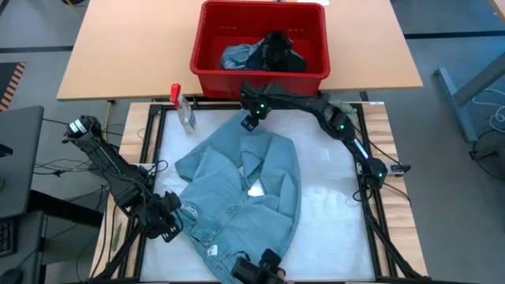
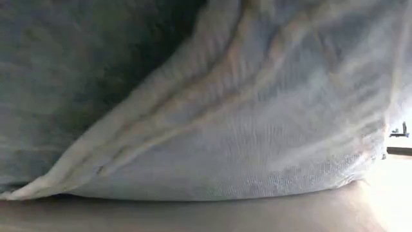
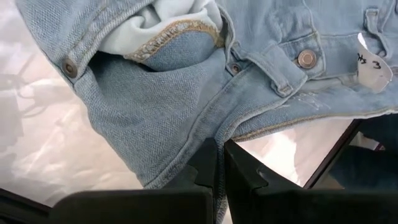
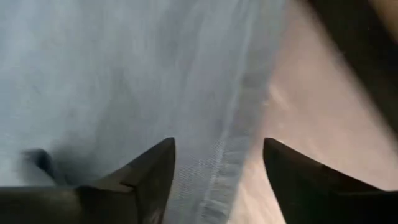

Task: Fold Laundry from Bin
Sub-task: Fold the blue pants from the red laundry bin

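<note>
The left hand (image 1: 170,223) is closed on the waistband of the denim garment (image 1: 245,189), holding it up off the bench (image 1: 331,197). The right hand (image 1: 251,120), fingers apart, hovers over its far hem, beside the bin (image 1: 260,75) holding more laundry (image 1: 264,54).

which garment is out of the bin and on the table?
The light blue denim garment, spread on the white work surface in front of the red bin. The dark garment and a grey-blue one are bunched inside the bin.
</note>
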### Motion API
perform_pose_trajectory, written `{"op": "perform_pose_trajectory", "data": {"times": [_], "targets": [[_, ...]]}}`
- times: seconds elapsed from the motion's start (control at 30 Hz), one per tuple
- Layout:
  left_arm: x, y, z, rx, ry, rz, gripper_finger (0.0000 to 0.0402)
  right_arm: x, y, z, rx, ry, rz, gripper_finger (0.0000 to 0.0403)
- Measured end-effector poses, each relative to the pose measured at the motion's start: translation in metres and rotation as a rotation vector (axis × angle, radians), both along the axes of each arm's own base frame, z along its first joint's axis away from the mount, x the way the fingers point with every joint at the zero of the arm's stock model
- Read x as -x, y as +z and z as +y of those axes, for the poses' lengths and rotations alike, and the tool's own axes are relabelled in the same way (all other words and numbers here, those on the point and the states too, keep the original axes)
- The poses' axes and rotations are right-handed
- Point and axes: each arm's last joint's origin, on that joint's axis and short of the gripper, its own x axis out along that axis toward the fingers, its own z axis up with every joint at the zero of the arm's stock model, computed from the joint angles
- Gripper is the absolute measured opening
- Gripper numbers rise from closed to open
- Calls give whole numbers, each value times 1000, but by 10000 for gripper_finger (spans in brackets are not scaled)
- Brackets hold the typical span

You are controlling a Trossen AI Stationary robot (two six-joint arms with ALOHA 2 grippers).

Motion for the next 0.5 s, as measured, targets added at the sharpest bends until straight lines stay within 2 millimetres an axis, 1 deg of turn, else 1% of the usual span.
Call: {"op": "perform_pose_trajectory", "data": {"times": [0.1,0.23,0.4,0.5], "targets": [[0,0,0,-2,26,-6,0,0,-13,2,-27,11,44,288],[0,0,0,5,46,-3,0,-4,-12,7,-1,-6,48,294],[-1,0,0,15,67,0,0,1,-14,13,-45,-7,113,281],[-1,0,1,3,80,-15,0,2,-14,17,-57,9,138,257]]}}
